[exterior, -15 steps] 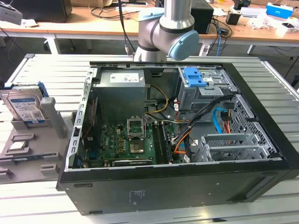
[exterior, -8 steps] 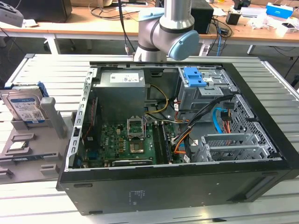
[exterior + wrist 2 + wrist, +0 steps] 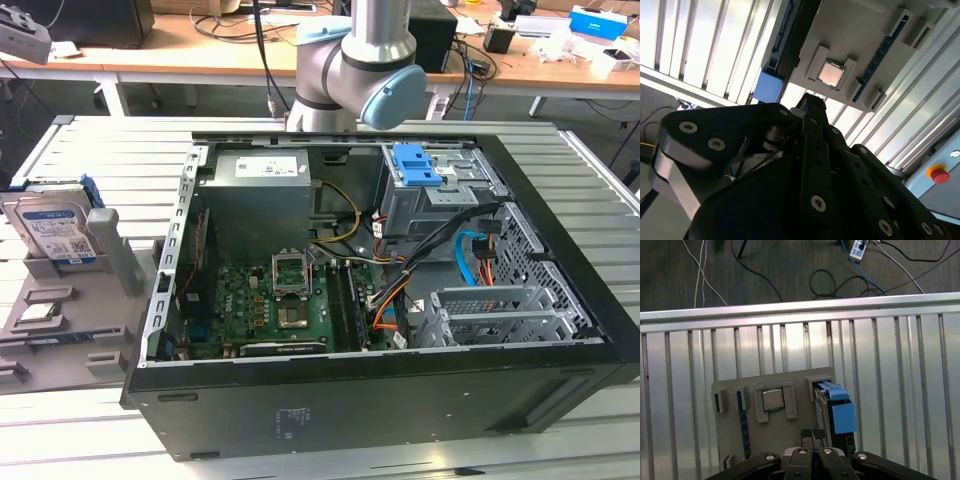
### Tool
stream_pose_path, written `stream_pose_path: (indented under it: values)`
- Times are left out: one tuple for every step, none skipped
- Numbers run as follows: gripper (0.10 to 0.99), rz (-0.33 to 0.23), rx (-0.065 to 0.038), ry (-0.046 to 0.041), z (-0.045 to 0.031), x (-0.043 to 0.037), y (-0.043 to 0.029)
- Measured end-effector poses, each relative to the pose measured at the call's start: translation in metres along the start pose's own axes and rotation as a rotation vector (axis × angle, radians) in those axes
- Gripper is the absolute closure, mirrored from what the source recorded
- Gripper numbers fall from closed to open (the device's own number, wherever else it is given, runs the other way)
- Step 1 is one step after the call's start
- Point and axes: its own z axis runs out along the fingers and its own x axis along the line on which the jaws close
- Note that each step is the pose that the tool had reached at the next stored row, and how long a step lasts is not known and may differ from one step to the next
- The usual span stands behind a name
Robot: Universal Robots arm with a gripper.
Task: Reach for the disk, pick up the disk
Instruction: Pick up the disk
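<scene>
Disk: silver-grey hard drive (image 3: 52, 228), white-and-blue label, blue side rails.
Pose: upright on edge, slotted in grey holder (image 3: 115, 255).
Place: near claw (image 3: 811, 435) tips, off to one side, untouched.

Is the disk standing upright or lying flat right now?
Upright: the disk stands on edge in the grey holder, label face showing in the exterior view.

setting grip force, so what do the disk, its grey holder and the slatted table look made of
The disk: silver-grey body with a dull sheen, likely metal. Its white-and-blue label looks like paper, and the blue side rails look like plastic. The holder: matte, uniform grey, probably moulded plastic. The table: pale ribbed slats with bright glare, likely aluminium.
</scene>
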Motion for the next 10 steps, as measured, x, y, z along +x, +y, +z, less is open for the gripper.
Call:
stream_pose_path:
  values:
    - [0.980,0.000,0.000,0.0001,0.0000,0.0000,0.0000]
    - [0.980,0.000,0.000,0.0001,0.0000,0.0000,0.0000]
    - [0.980,0.000,0.000,0.0000,0.0000,0.0000,0.0000]
    - [0.980,0.000,0.000,0.0001,0.0000,0.0000,0.0000]
    - [0.973,0.000,0.000,0.0000,0.0000,0.0000,0.0000]
    - [0.918,0.000,0.000,0.0000,0.0000,0.0000,0.0000]
    - [0.851,0.001,0.000,0.0001,0.0000,0.0000,0.0000]
    - [0.788,0.001,0.000,0.0000,0.0000,0.0000,0.0000]
    - [0.729,0.001,0.000,0.0000,0.0000,0.0000,0.0000]
    - [0.667,0.001,0.000,0.0000,0.0000,0.0000,0.0000]
